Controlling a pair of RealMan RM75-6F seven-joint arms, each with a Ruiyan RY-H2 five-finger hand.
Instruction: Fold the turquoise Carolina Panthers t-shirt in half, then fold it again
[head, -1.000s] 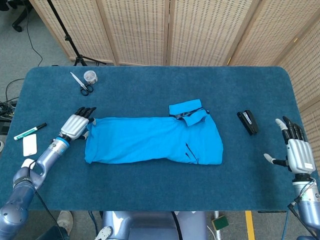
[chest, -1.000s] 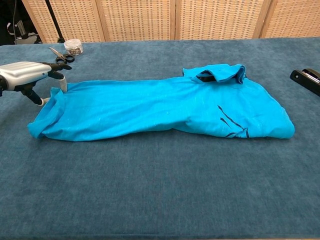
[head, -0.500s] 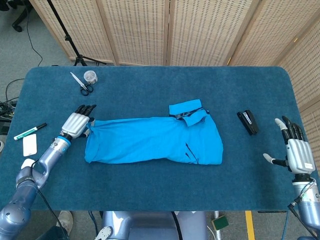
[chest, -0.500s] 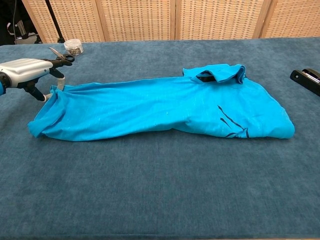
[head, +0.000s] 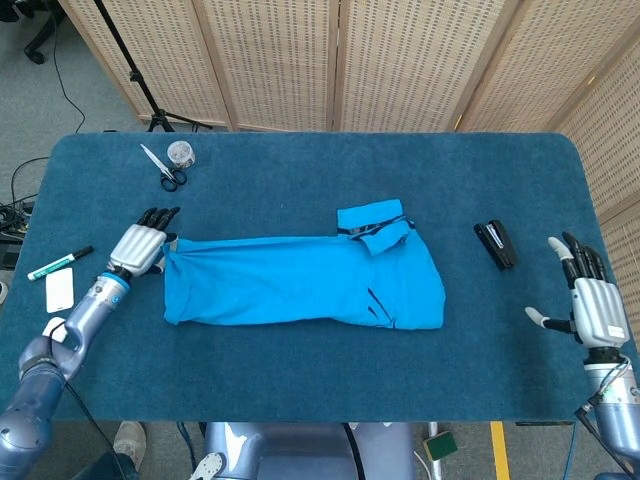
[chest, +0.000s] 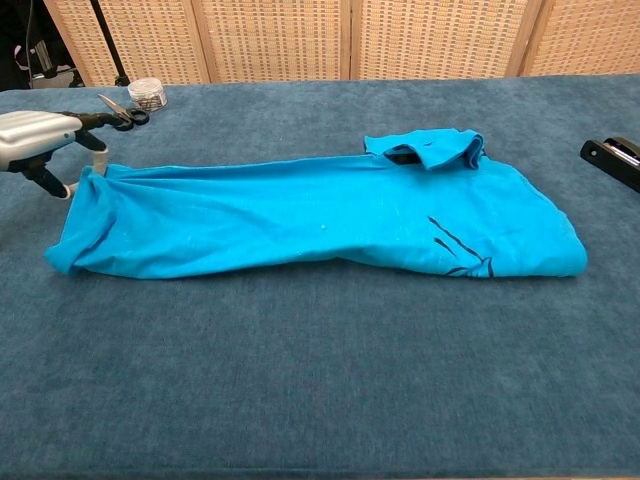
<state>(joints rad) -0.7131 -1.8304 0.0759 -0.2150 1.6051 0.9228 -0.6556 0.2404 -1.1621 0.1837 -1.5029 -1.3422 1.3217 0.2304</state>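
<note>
One fold looks done: the turquoise t-shirt (head: 305, 280) lies as a long band across the middle of the frame on the blue table (head: 320, 380), a sleeve flap turned up at its upper right edge. The left hand (head: 138, 243), at the left of the frame, pinches the shirt's upper-left corner between thumb and fingers, the other fingers stretched out toward the top. The right hand (head: 590, 300) sits at the far right edge, fingers spread, holding nothing, well apart from the cloth.

The risk I judge greatest is that a single corner grip drags the whole band sideways instead of lifting it, bunching the near hem and skewing the second fold. A thin pinch may also catch only the top layer, letting the layers separate. The scissors (head: 160, 166) and small jar (head: 180, 152) in the upper left, and the black stapler (head: 495, 244) at right, lie near enough to snag a swinging hem.
</note>
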